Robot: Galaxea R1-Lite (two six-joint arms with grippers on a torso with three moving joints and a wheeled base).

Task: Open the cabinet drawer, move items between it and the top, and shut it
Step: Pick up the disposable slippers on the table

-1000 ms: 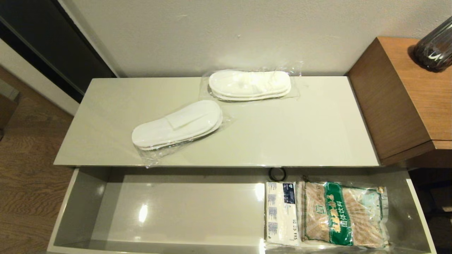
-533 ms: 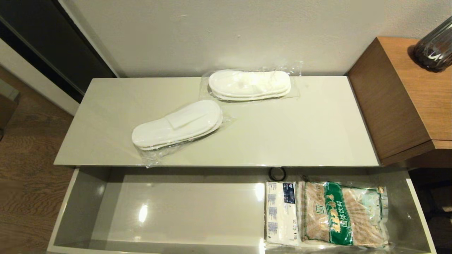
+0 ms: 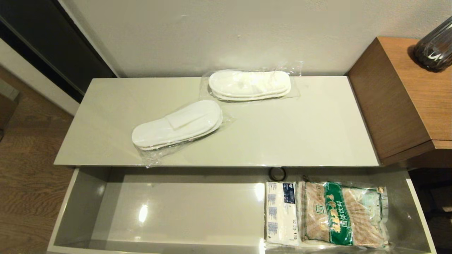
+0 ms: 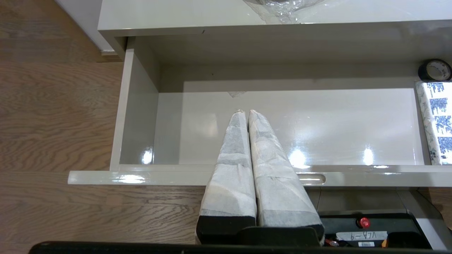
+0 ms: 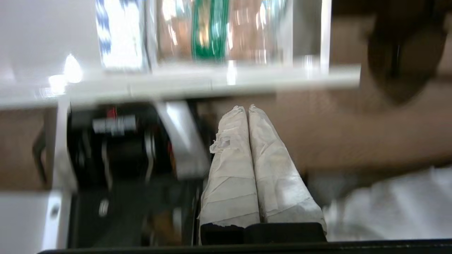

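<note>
Since 1 s ago nothing is seen displaced: cabinet drawer (image 3: 81, 208) open, 2 slipper pairs (image 3: 176, 125) on the top (image 3: 317, 134). Left pincer (image 4: 246, 112) and right pincer (image 5: 246, 107) are closed, empty.

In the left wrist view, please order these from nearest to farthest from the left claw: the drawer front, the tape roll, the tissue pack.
From the shut left claw, which hovers over the open drawer:
1. Drawer front, just under the claw's fingers.
2. Tissue pack, on the drawer floor at the far side.
3. Tape roll, in the drawer's back corner; close to the pack in rank.
</note>
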